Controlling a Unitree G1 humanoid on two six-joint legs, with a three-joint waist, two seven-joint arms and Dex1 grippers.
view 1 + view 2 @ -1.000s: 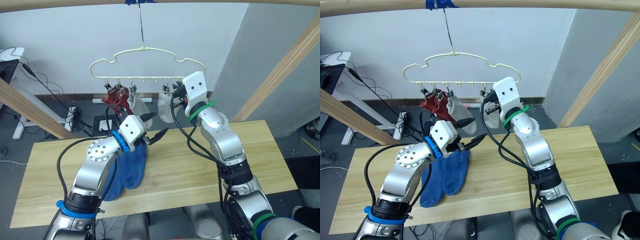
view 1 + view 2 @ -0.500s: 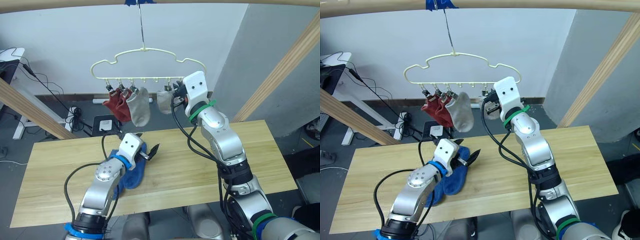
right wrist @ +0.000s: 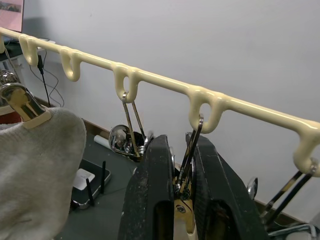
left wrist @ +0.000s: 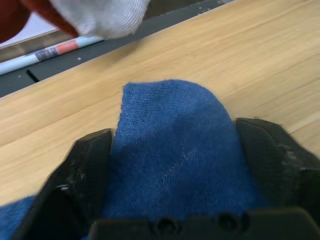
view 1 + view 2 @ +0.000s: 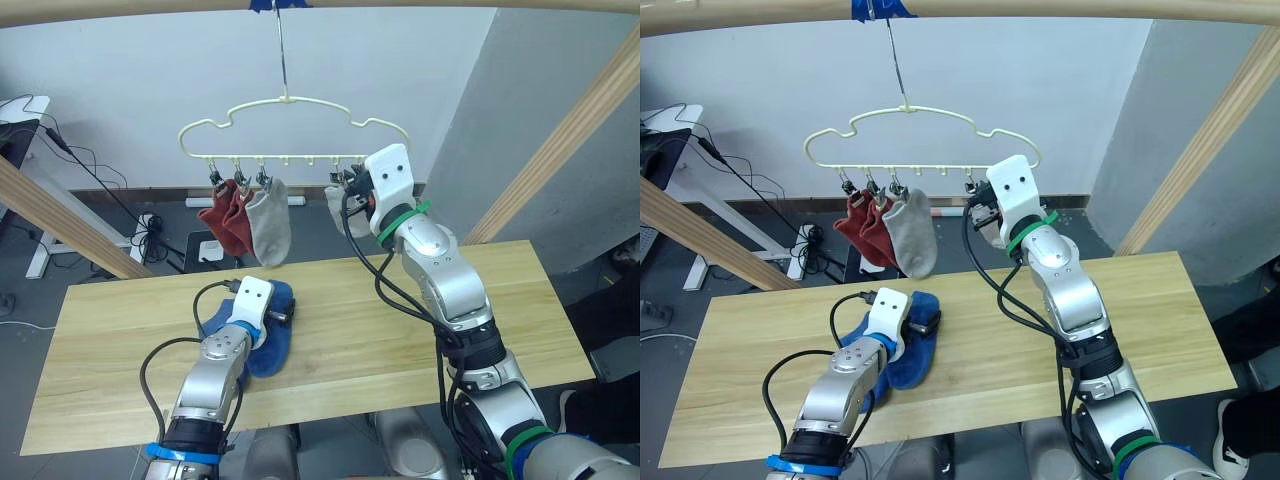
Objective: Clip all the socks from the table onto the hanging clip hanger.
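Left tool [image 4: 172, 165] low, straddling blue sock [image 4: 175, 145]; right tool [image 3: 175, 200] apparently pinching clip [image 3: 189, 155].

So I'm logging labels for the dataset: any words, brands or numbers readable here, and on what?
None can be read.
A tube on the floor beyond the table carries a red and white label with dark marks: too blurred to read.
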